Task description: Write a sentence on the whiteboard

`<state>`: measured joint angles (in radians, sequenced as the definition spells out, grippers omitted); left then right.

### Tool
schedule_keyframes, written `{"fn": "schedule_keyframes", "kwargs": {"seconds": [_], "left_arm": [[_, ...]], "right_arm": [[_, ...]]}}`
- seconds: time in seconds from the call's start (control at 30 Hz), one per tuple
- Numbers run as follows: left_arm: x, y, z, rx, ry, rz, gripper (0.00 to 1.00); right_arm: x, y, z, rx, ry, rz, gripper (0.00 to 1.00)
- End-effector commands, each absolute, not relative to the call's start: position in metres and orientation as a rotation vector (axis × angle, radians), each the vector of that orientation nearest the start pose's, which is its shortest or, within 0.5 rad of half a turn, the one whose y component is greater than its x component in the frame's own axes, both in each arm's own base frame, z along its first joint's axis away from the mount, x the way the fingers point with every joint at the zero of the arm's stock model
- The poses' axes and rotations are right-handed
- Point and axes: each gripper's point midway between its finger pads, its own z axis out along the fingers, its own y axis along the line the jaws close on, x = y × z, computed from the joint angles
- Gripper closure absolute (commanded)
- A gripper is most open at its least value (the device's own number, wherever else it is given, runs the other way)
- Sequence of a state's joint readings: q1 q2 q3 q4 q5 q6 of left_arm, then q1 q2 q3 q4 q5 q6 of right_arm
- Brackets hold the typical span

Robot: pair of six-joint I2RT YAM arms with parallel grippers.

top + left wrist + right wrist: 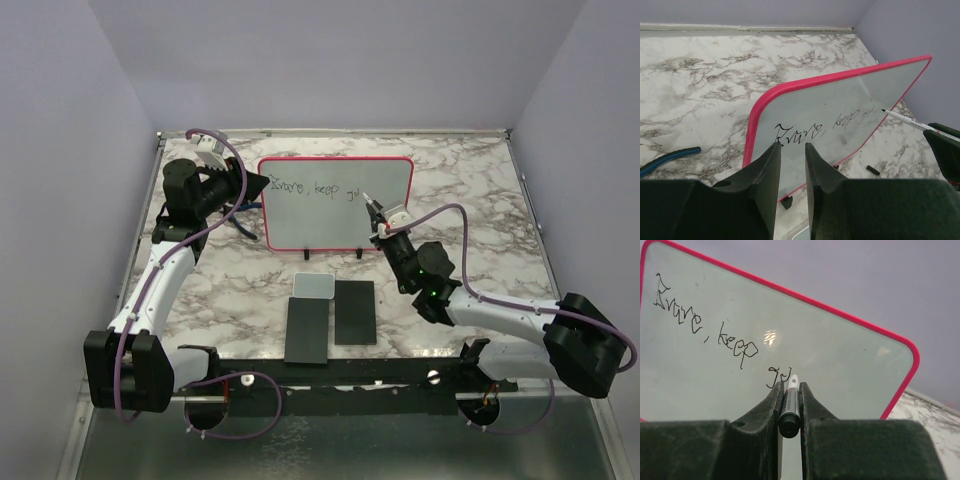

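The whiteboard with its red-pink rim stands upright at the table's middle back, also in the left wrist view and right wrist view. The sentence reads "Brave, keep" plus two hooked strokes. My right gripper is shut on a white marker, whose tip rests on the board just right of the last stroke. My left gripper sits at the board's left edge, jaws slightly apart, nothing between them, both fingers in front of the board face.
A small grey-white pad and two black slabs lie in front of the board. A blue cord-like thing lies left of the board. A small black piece lies by the board's lower edge. Walls enclose three sides.
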<state>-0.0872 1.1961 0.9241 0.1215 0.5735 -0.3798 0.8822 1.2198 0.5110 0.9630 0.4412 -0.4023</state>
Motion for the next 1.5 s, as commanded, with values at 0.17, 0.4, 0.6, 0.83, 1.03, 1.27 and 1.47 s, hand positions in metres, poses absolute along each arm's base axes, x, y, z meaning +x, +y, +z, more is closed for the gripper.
{"fn": "schedule_keyframes", "kwargs": {"seconds": [0.17, 0.4, 0.6, 0.83, 1.03, 1.27, 1.47], "left_arm": [[0.365, -0.14, 0.28, 0.187, 1.761, -0.815, 0.73], [0.365, -0.14, 0.281, 0.187, 1.761, -0.815, 0.73], [0.365, -0.14, 0.281, 0.187, 1.759, -0.815, 0.73], [0.365, -0.14, 0.282, 0.188, 1.757, -0.814, 0.73], [0.364, -0.14, 0.282, 0.187, 1.757, -0.814, 0.73], [0.364, -0.14, 0.282, 0.187, 1.758, -0.815, 0.73], [0.364, -0.14, 0.282, 0.189, 1.758, -0.815, 0.73]], "right_arm": [[0.32, 0.235, 0.271, -0.439, 1.241, 0.07, 0.99], [0.323, 0.236, 0.269, -0.445, 1.241, 0.06, 0.99], [0.326, 0.236, 0.267, -0.446, 1.243, 0.049, 0.99], [0.328, 0.236, 0.26, -0.453, 1.258, 0.042, 0.99], [0.326, 0.235, 0.254, -0.455, 1.276, 0.051, 0.99], [0.324, 0.234, 0.245, -0.467, 1.298, 0.054, 0.99], [0.322, 0.234, 0.241, -0.477, 1.307, 0.057, 0.99]]}}
